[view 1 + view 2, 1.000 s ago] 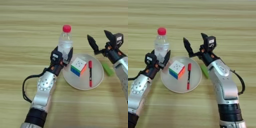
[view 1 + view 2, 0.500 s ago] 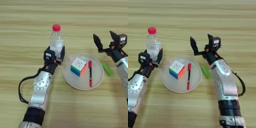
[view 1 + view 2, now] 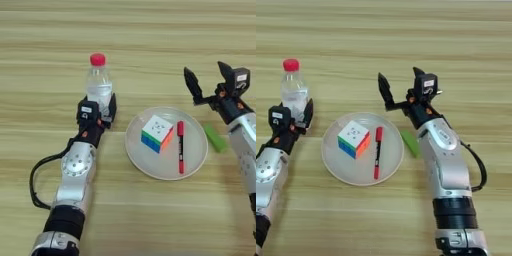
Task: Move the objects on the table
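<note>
Left eye view: left gripper grasps the bottle, upright on the table.
Puzzle cube lies on the white plate, at 3 o'clock of the bottle; right gripper is spread wide, holding nothing.

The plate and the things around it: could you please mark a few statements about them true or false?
1. The puzzle cube lies on the white plate. True.
2. The red marker lies on the bare table, away from the plate. False: it lies on the plate, to the right of the cube.
3. The left gripper is closed around the bottle, which stands upright. True.
4. The bottle's cap is blue. False: it is red.
5. The right gripper holds the green object. False: its fingers are spread open and empty; the green object lies on the table beside the plate.
</note>
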You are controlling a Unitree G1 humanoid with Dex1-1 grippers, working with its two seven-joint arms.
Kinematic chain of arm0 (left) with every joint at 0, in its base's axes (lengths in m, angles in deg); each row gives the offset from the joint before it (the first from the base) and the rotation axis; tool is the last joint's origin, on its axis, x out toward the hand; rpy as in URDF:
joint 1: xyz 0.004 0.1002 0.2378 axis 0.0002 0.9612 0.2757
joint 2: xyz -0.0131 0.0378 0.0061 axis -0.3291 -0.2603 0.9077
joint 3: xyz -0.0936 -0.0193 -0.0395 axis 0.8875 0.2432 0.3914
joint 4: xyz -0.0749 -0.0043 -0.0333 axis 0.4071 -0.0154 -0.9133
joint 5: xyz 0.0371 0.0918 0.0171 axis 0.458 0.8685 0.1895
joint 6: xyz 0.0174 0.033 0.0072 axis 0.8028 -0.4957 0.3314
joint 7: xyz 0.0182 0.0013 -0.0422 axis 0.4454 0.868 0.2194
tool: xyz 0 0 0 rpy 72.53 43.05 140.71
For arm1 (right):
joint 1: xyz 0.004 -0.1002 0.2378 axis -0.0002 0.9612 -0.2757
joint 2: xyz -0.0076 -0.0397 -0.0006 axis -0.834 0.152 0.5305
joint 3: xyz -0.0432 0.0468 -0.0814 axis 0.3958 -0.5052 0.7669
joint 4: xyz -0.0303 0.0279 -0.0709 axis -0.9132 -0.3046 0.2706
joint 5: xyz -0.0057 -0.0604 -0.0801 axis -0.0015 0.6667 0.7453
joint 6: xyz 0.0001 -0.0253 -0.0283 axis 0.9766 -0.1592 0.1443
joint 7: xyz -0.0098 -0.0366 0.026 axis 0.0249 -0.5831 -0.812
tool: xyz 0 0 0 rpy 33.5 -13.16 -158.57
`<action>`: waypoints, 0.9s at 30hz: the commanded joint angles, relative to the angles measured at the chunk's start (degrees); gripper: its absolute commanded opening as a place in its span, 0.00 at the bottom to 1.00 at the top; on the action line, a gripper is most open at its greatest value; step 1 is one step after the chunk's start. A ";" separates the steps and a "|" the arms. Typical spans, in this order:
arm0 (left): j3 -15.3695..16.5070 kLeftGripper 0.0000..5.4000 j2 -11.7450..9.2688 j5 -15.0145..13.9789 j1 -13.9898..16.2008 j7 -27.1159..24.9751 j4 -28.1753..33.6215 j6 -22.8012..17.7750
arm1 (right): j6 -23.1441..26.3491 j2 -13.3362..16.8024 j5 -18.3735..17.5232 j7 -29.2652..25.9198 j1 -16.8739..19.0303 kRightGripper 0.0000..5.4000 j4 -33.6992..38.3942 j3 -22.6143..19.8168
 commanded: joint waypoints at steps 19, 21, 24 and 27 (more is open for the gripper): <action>0.20 0.58 -0.03 2.37 -4.74 3.60 -10.52 0.40 | -0.58 -0.42 0.47 0.35 -0.91 1.00 -0.26 0.09; 0.10 0.58 0.15 2.46 -4.77 3.79 -11.06 0.62 | -0.66 -0.45 0.48 0.36 -1.00 1.00 -0.37 0.07; 0.05 0.58 0.99 2.15 -4.04 4.20 -11.12 0.26 | -0.71 -0.46 0.47 0.37 -1.02 1.00 -0.36 0.04; -0.23 0.58 1.86 2.13 -2.61 4.63 -11.00 0.17 | -0.66 -0.37 0.40 0.32 -1.07 1.00 -0.35 -0.04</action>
